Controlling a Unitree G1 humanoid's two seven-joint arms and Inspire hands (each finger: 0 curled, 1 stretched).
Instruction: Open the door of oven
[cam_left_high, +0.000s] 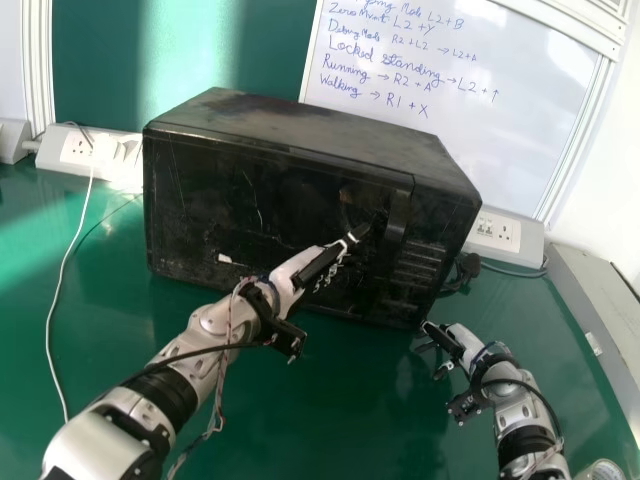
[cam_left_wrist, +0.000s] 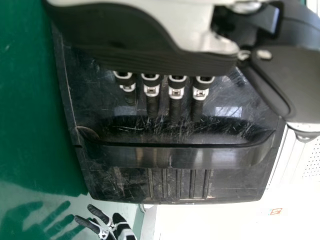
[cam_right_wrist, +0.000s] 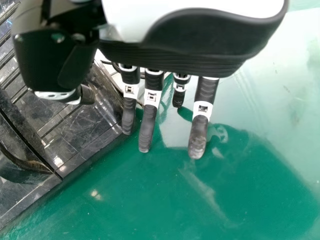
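Left hand (cam_left_high: 300, 268) was empty, fingers straight, oven handle (cam_left_high: 399, 205) just beyond them. Desk (cam_left_high: 350, 410) lay beneath the empty right hand (cam_left_high: 462, 340), fingers extended.

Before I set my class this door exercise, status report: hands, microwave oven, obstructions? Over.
Left hand open, near door handle. Right hand open, farther right. Microwave oven door shut. No obstruction seen at door handle.

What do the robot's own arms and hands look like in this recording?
The left arm and right arm are pale silver-grey with black joint sections; loose thin wires run along the left. The left hand and right hand have white shells, black ribbed edges and dark fingers with whitish bands.
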